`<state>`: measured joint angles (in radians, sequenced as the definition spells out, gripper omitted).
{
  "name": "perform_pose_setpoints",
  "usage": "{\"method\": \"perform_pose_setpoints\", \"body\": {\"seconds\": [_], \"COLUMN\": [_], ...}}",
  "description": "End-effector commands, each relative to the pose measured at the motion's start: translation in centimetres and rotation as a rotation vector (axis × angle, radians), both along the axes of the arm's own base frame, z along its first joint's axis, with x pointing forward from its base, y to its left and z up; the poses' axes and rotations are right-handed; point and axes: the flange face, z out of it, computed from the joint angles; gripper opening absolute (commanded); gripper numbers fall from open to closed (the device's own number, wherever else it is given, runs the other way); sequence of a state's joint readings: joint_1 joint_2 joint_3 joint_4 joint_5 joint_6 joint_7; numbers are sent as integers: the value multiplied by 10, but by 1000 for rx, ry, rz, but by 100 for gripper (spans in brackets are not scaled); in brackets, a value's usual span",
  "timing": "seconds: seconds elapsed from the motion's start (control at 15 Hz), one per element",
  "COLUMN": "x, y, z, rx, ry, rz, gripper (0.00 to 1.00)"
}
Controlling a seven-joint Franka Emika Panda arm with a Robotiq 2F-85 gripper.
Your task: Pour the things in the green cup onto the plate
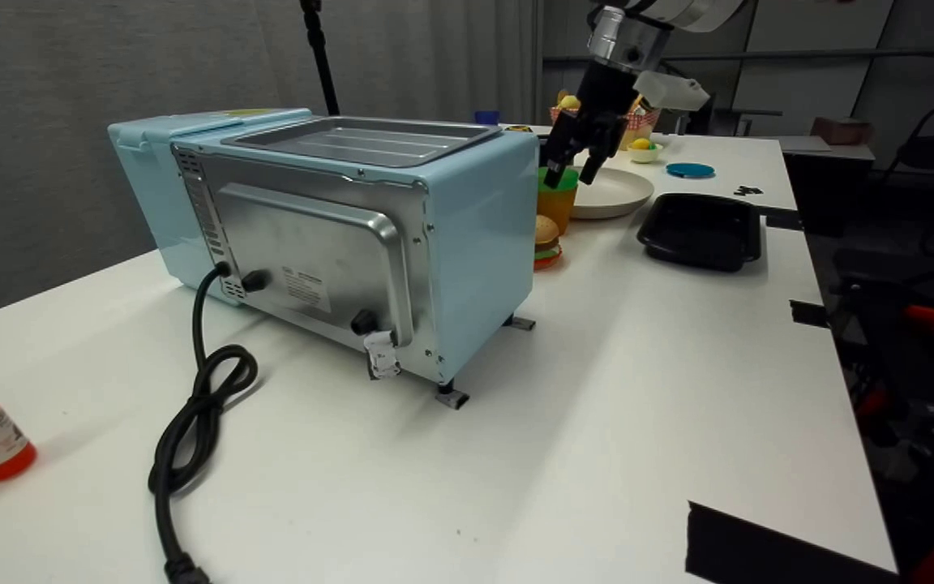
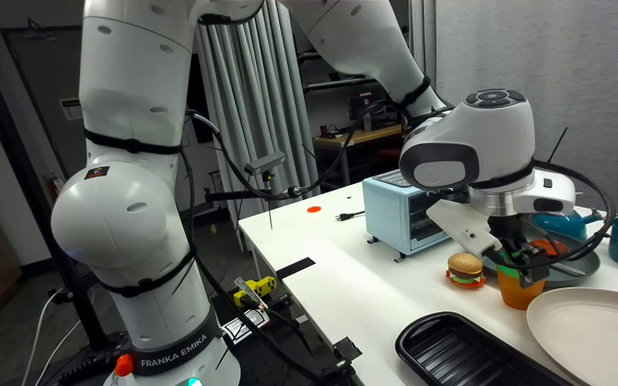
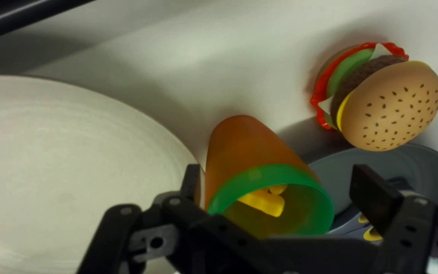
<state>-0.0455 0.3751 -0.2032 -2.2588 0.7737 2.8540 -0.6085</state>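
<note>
The green cup, with a bright green rim and orange body, stands upright on the table in both exterior views (image 1: 558, 212) (image 2: 522, 294) and in the wrist view (image 3: 247, 146). Yellow bits (image 3: 266, 202) lie inside it. My gripper (image 3: 280, 186) is open, with its fingers on either side of the cup's rim; it also shows in both exterior views (image 1: 571, 173) (image 2: 517, 271). One finger is close to the cup's plate side; a gap shows at the other finger. The cream plate (image 3: 70, 171) lies beside the cup, also in both exterior views (image 1: 617, 195) (image 2: 596, 327).
A toy burger (image 3: 390, 106) (image 2: 464, 271) stands near the cup. A grey pan (image 3: 337, 173) (image 2: 582, 271) with utensils lies on the cup's other side from the plate. A black tray (image 1: 698, 231) (image 2: 464, 348) and a light blue toaster oven (image 1: 479, 259) (image 2: 389, 217) are nearby.
</note>
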Motion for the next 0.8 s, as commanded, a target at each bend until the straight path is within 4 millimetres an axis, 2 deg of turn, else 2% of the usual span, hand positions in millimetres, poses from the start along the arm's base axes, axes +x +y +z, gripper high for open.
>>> {"method": "perform_pose_setpoints", "body": {"seconds": [0.0, 0.53, 0.6, 0.67, 0.73], "x": [15, 29, 29, 30, 30], "y": [-4, -6, -6, -7, -7], "z": [-5, -12, -12, -13, -14], "rx": [-16, -30, -30, -30, -30], "ry": [-36, -44, -45, -45, -44], "rz": [-19, -13, -13, -13, -12], "gripper": [100, 100, 95, 74, 70]}}
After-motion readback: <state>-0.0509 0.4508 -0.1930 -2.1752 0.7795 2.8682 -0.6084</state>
